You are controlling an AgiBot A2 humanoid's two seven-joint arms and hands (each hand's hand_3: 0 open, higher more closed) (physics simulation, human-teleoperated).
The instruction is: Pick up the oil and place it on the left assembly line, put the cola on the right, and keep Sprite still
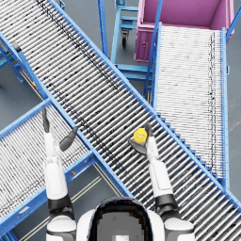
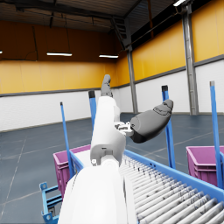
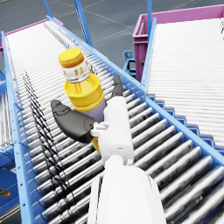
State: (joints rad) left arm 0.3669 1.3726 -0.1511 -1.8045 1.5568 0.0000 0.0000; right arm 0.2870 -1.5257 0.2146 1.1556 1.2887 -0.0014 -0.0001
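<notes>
Two smooth, glossy white arms, the left arm (image 1: 55, 176) and the right arm (image 1: 159, 175), are each built from rounded tubular shells. A black band (image 1: 60, 203) rings each arm partway along. The left hand (image 2: 131, 122) and right hand (image 3: 76, 124) are matte charcoal grey, with thick, rounded, tapering fingers (image 2: 106, 85). A small pale bracket (image 3: 98, 127) sits at each wrist. A tiny dark screw (image 2: 94, 162) dots the forearm shell.

One oil bottle (image 3: 82, 85); three roller lines (image 1: 23, 155) (image 1: 94, 94) (image 1: 188, 84); two pink bins (image 2: 63, 168) (image 2: 205, 164); two hands, left hand (image 1: 56, 135) and right hand (image 1: 143, 145).
</notes>
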